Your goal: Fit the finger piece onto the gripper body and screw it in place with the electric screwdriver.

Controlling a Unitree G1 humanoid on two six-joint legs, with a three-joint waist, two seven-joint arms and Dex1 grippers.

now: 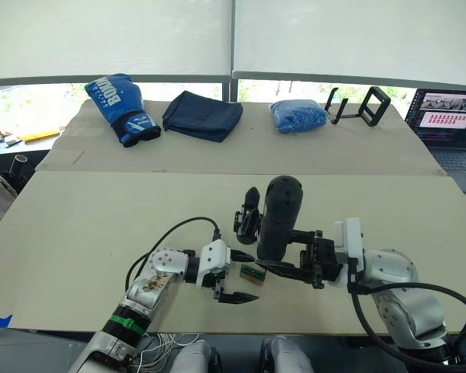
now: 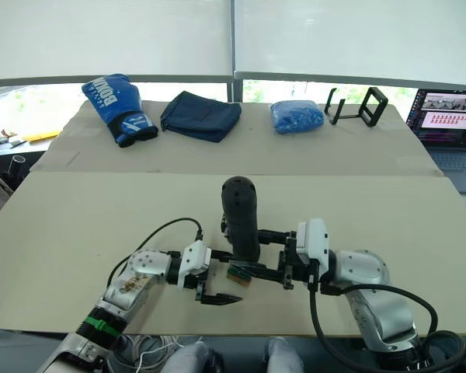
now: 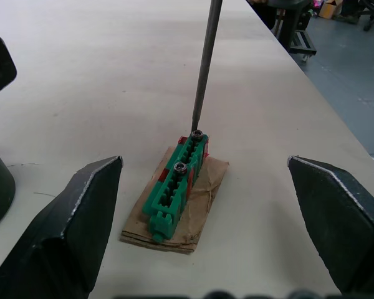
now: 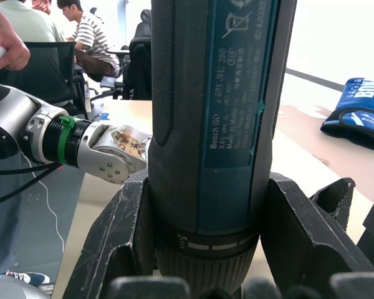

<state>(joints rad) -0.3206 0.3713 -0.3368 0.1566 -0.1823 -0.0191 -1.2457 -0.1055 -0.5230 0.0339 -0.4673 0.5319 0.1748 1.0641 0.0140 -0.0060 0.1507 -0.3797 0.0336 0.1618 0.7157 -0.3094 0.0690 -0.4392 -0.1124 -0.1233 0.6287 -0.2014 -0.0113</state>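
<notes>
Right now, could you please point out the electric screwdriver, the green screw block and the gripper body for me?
electric screwdriver (image 1: 280, 217), left eye view, middle of its black barrel.
green screw block (image 3: 174, 187), left wrist view, its green top between the two screws.
gripper body (image 1: 248, 219), left eye view, its black frame beside the screwdriver.

A lab or office workroom is shown: a long work table is set before blind-covered windows, an open laptop is placed at its edge, and seated people on office chairs are seen behind.
</notes>
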